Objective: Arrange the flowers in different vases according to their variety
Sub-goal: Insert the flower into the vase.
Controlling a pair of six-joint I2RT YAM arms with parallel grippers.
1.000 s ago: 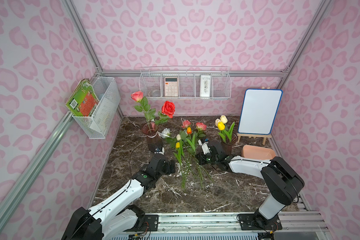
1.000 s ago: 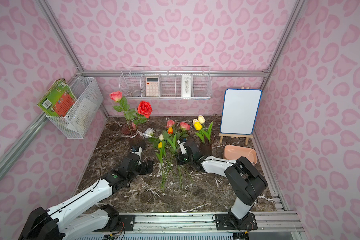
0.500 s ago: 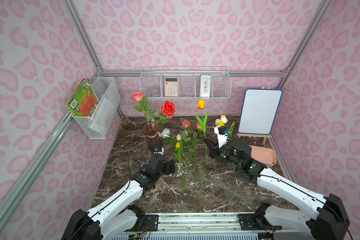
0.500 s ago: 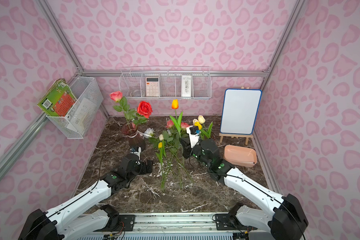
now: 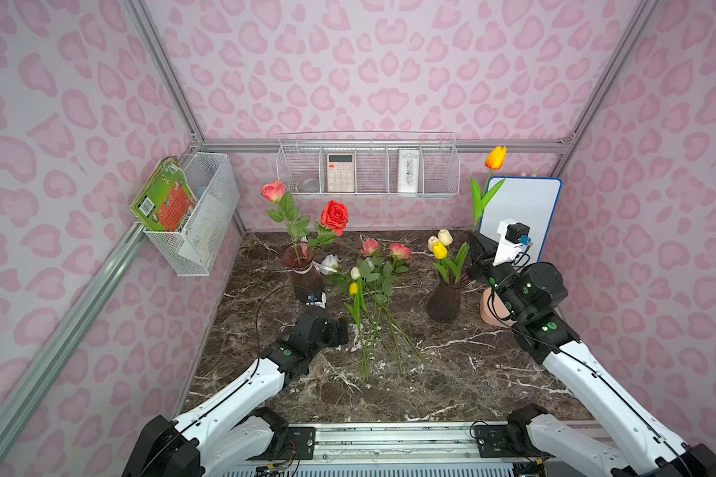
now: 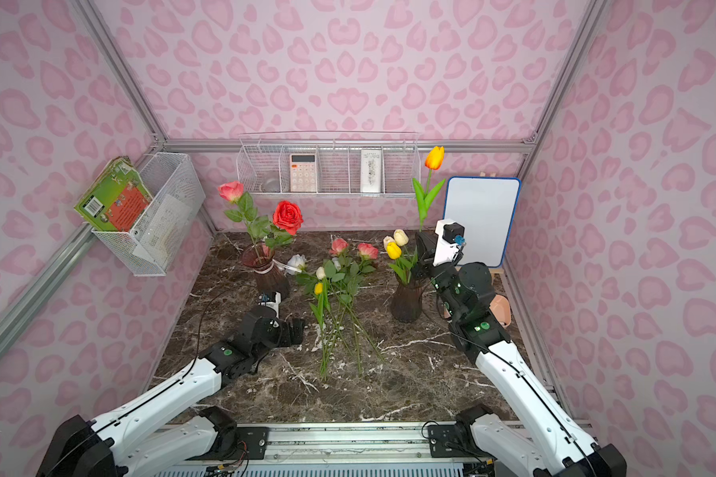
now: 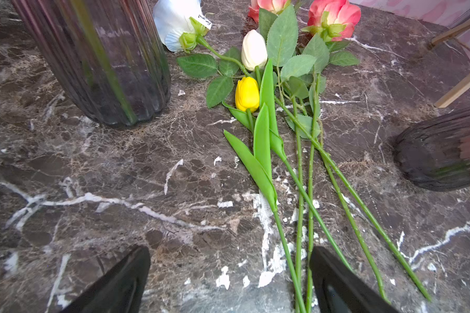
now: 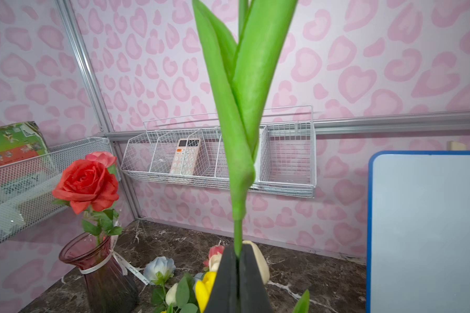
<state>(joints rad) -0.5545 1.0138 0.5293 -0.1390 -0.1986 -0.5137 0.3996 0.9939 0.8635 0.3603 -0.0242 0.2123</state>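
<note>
Standing upright: orange tulip (image 5: pixel 495 157), egg-shaped bloom, two long green leaves, bare stem pinched in the closed right gripper (image 8: pixel 238 253), at one o'clock from the unbanded vase (image 5: pixel 445 305) of cream and yellow tulips (image 5: pixel 440 244). Left gripper (image 7: pixel 229 249) spread wide, holding nothing, beside loose flowers (image 5: pixel 373 289).

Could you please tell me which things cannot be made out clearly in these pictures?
- The orange tulip: bloom cut off by the frame edge in the right wrist view; lower stem hidden inside the shut right gripper.
- The peach tray: mostly hidden behind the right arm in both top views.
- The white card in the wire shelf: print too small in both top views.
</note>
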